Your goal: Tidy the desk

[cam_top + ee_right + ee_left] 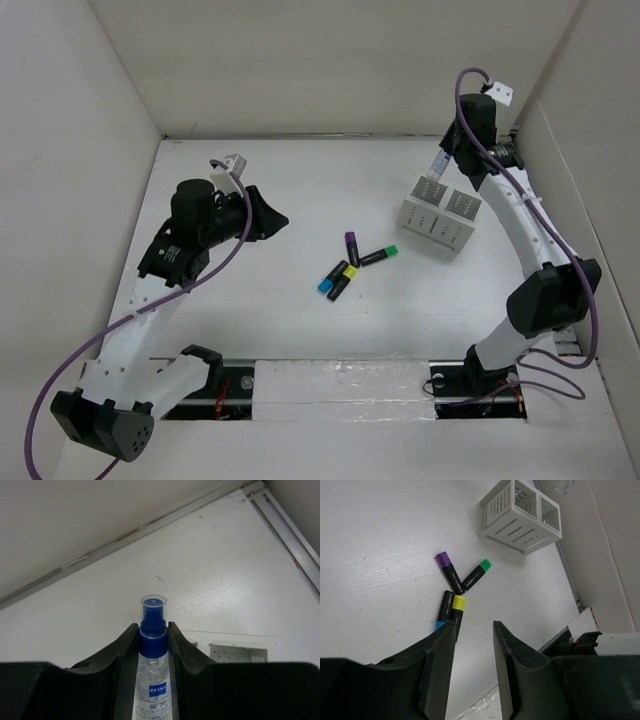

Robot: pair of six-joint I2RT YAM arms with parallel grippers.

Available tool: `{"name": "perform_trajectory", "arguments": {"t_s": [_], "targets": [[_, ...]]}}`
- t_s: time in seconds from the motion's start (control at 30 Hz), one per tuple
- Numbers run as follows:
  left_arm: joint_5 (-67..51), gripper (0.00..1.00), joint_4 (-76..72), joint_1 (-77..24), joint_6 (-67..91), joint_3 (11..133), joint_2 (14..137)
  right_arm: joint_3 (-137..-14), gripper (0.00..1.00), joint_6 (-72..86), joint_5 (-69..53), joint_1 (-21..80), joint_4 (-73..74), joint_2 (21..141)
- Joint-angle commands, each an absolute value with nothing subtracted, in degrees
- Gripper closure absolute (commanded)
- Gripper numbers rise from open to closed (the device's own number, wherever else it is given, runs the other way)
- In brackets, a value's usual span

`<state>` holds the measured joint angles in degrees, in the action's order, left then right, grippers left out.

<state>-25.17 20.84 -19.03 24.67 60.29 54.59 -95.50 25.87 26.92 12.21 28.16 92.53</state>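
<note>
White desk (300, 190), four highlighters (376, 257), one organiser (441, 215), one bottle (152, 680)

Enclosure. A plain matte white rear wall panel (330, 60), a matching left wall panel (60, 150) and a right wall panel (605, 120) are set upright around the large flat matte white desk (280, 310). A dull grey metal rail (287, 527) is run along one wall's foot. Soft, even light is cast; shadows are faint.
</note>
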Motion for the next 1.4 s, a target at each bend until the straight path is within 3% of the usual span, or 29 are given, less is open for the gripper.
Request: {"name": "perform_trajectory", "arguments": {"t_s": [0.0, 0.77, 0.97, 1.13, 1.3, 1.37], "targets": [[-28.4, 0.68, 16.0, -19.2, 27.5, 59.1, 54.5, -93.1, 1.00, 22.2, 30.0, 11.0, 24.4, 90.7], [-28.1, 0.68, 13.4, -19.2, 31.6, 55.7, 56.0, -89.6, 0.99, 22.2, 34.0, 10.5, 15.4, 100.8], [-27.4, 0.68, 12.7, -19.2, 32.6, 54.9, 55.2, -88.2, 0.87, 22.2, 36.3, 13.8, 15.6, 102.6], [-27.0, 0.68, 11.7, -19.2, 32.7, 55.3, 55.1, -85.3, 0.71, 23.6, 38.4, 16.7, 15.5, 100.4], [-27.6, 0.68, 10.5, -19.2, 32.5, 55.5, 55.8, -85.0, 0.48, 23.7, 38.8, 17.9, 16.3, 96.4], [-28.0, 0.68, 10.1, -19.2, 32.3, 55.5, 56.1, -85.2, 0.44, 23.2, 38.9, 19.5, 16.8, 93.8]]}}
